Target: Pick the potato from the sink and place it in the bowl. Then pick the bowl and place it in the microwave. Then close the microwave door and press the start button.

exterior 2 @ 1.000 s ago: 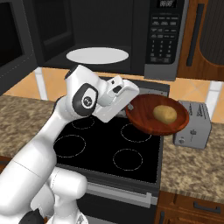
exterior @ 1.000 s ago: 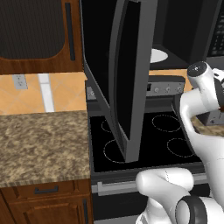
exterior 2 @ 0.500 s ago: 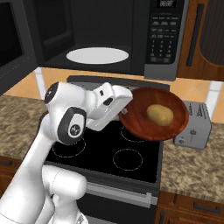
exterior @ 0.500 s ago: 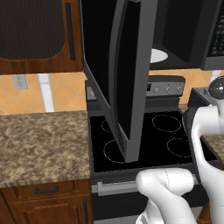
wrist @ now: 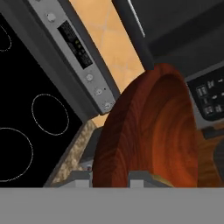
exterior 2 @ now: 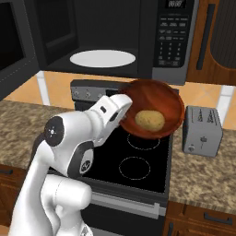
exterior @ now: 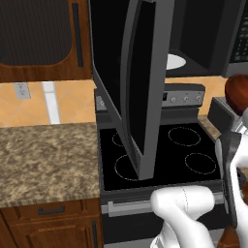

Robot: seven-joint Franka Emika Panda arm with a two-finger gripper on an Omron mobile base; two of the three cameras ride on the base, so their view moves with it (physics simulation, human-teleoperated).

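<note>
Potato [exterior 2: 149, 120] sits in bowl [exterior 2: 153, 109], which my claw [exterior 2: 122, 117] holds by its left rim above the stove [exterior 2: 133, 152]. Microwave [exterior 2: 115, 37] is behind and above, its door [exterior: 133, 82] swung out left. Toaster [exterior 2: 201, 130] on table [exterior 2: 207, 175], right of bowl.

- The bowl [wrist: 148, 131], reddish-brown with wood grain, rises right at the jaws, its rim gripped between them.
- Left of the jaws lies the black stove top [wrist: 26, 109] with ring marks.
- Beyond it runs the grey stove panel [wrist: 70, 48] with knobs.
- Speckled tabletop [wrist: 72, 157] sits just left of the bowl.
- Microwave buttons [wrist: 208, 98] show right of the bowl.
</note>
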